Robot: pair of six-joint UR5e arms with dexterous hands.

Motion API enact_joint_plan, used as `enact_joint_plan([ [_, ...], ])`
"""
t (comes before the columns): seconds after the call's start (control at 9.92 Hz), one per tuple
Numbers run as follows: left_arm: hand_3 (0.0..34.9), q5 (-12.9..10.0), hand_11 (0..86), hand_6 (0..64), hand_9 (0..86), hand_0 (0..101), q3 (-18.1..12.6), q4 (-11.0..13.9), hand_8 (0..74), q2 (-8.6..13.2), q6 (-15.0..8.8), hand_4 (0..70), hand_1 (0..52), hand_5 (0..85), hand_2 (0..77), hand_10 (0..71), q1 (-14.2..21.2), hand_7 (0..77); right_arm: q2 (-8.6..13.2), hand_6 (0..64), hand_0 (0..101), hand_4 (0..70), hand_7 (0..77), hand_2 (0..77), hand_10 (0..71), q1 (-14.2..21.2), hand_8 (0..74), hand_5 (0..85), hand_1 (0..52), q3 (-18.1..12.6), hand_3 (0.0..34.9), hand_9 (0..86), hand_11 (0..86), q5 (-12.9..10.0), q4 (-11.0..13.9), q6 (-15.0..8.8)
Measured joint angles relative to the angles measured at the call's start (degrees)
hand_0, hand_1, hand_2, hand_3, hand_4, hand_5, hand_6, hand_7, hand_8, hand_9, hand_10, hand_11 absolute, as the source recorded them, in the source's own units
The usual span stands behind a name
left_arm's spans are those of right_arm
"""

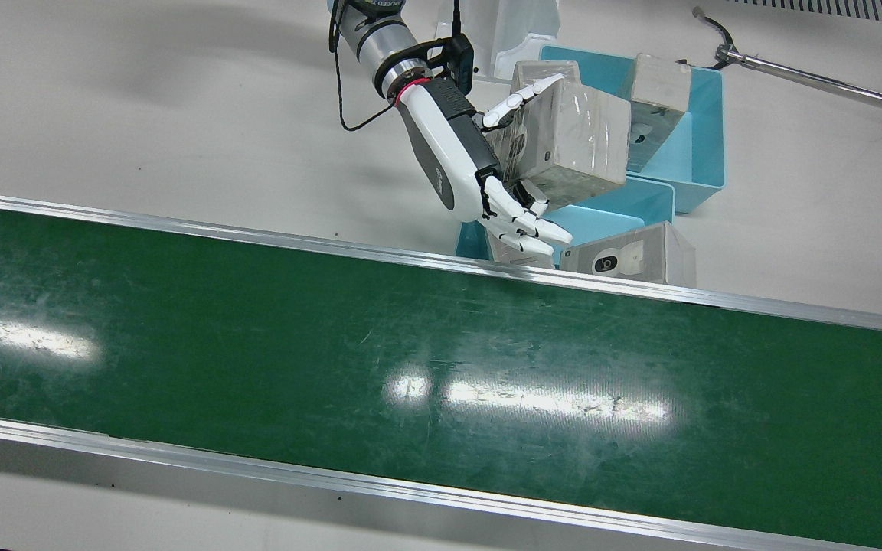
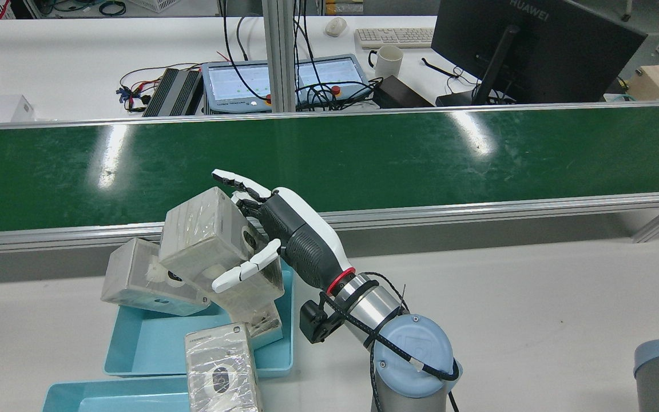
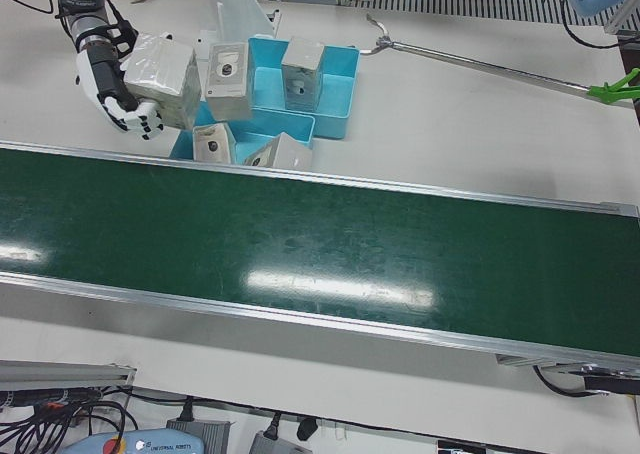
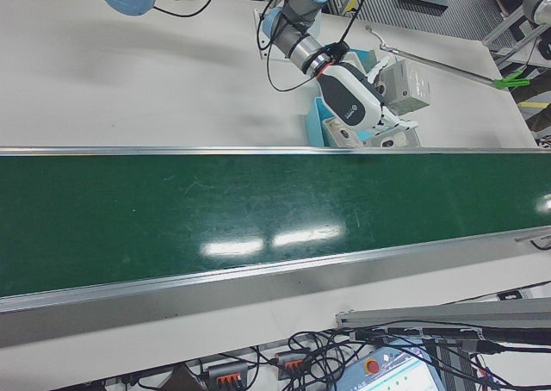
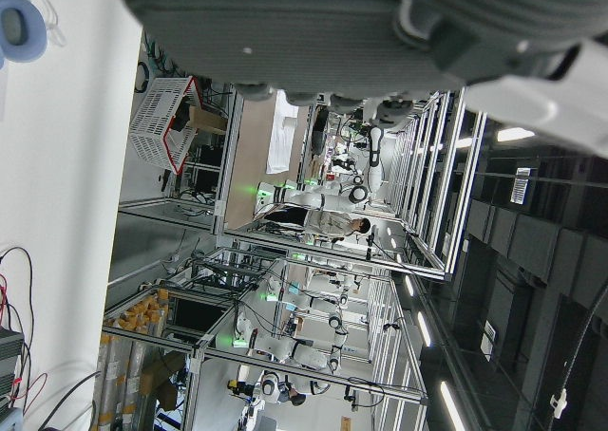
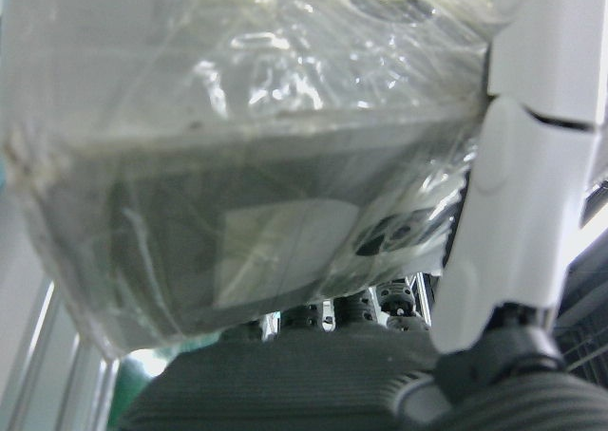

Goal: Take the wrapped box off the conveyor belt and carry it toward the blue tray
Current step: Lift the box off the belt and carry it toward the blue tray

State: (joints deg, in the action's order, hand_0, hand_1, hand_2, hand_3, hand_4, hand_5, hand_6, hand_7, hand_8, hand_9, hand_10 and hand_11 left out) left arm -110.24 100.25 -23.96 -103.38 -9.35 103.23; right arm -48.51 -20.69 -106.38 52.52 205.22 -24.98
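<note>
Already the box [image 1: 571, 141] is off the belt [image 1: 441, 367] and in the air, above the near edge of the blue trays [image 1: 709, 138]. The right hand [image 1: 456, 145] is clamped on it: a thumb lies over one face and the other fingers curl under the opposite one, as the right hand view shows up close, with the clear wrap creased against the palm. That pinch across two faces probably suits a slick, film-covered carton, which could slide out of a lighter hold. The box hangs tilted, one corner down, so a level release into a tray may need a wrist turn.

Of the left hand only part of the palm shows, in its own camera, aimed up at the room. I cannot tell whether its fingers are apart or together.

Other wrapped boxes [image 1: 659, 92] already stand or lean in the trays, one propped on the rim, so free room is tight.

The belt is green, scuffed and glossy with lamp glare, and bare. The tabletop [image 1: 142, 115] is plain white. A long reaching tool [image 3: 500, 69] lies beyond the trays. Across the belt sit a monitor [image 2: 535, 51], a keyboard [image 2: 395, 37] and a mug [image 2: 389, 60].
</note>
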Motion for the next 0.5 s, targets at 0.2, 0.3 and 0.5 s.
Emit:
enact_joint_plan([
  [0.2, 0.0, 0.0, 0.5, 0.5, 0.5, 0, 0.0, 0.0, 0.5, 0.0, 0.0, 0.0, 0.0, 1.1, 1.1, 0.5, 0.0, 0.5, -0.17, 12.0, 46, 4.4, 76.9, 9.8, 0.0, 0.88, 15.8, 8.7, 15.8, 0.44, 0.0, 0.5, 1.6, 0.25, 0.09, -0.05],
  [0.3, 0.0, 0.0, 0.5, 0.5, 0.5, 0, 0.0, 0.0, 0.5, 0.0, 0.0, 0.0, 0.0, 1.1, 1.1, 0.5, 0.0, 0.5, -0.13, 0.0, 46, 5.4, 8.2, 4.4, 0.0, 1.05, 0.0, 2.2, 7.1, 0.62, 0.2, 1.1, 0.5, 0.72, 0.07, -0.04],
  [0.5, 0.0, 0.0, 0.5, 0.5, 0.5, 0, 0.0, 0.0, 1.1, 0.0, 0.0, 0.0, 0.0, 1.1, 1.1, 0.5, 0.0, 0.5, -0.09, 1.1, 43, 4.4, 4.4, 1.6, 0.0, 0.81, 0.0, 1.6, 6.0, -0.07, 2.0, 1.1, 0.5, 1.76, 0.18, 0.14],
])
